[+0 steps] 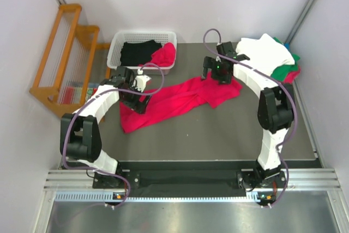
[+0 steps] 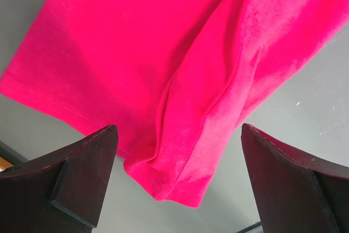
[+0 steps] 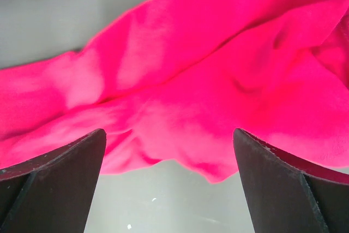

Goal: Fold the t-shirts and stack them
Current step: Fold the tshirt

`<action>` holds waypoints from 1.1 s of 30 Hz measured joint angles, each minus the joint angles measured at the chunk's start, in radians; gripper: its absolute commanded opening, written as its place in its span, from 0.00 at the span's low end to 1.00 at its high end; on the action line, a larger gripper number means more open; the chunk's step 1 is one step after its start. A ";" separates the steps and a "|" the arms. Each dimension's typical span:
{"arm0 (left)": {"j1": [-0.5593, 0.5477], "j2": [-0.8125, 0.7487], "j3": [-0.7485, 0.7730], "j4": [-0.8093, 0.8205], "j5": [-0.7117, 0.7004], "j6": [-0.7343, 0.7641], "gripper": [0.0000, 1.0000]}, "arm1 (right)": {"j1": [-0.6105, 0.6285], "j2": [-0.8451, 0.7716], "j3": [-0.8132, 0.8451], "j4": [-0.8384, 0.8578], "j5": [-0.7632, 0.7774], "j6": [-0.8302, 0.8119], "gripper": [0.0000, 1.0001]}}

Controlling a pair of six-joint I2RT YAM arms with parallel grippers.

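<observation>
A crimson t-shirt is seen lying crumpled and stretched crosswise on the grey desk, between the two arms. The left hand is held over the shirt's hemmed left end with its fingers spread wide, nothing gripped. The right hand is likewise spread and empty, poised above the bunched right end. Further shirts, black and red, are left in the white basket at the far edge, and a pile of white, green and red shirts is heaped at the far right corner.

The garment is judged to be not yet flattened, so folding has hardly begun. Several risks can be foreseen. If only the top layer of the rumpled cloth is pinched, the shirt may be lifted unevenly and twisted further. If the hands are closed at unmatched points, the fabric may be dragged askew instead of spread. A grasp taken too near the hem could slip free, as soft cotton gives little purchase.
</observation>
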 measured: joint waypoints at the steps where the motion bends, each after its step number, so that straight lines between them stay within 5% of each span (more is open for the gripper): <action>1: 0.000 0.000 0.000 -0.003 0.001 0.000 0.99 | 0.006 -0.024 -0.001 -0.002 0.003 0.000 1.00; 14: 0.008 -0.106 -0.019 -0.116 0.036 0.002 0.99 | 0.009 -0.140 -0.090 0.033 0.005 0.009 1.00; 19: 0.094 -0.122 -0.114 -0.126 -0.010 0.002 0.97 | 0.009 -0.138 -0.132 0.032 0.003 0.011 1.00; 33: 0.142 -0.044 -0.174 -0.111 -0.058 -0.007 0.68 | 0.009 -0.138 -0.134 0.057 0.001 0.011 1.00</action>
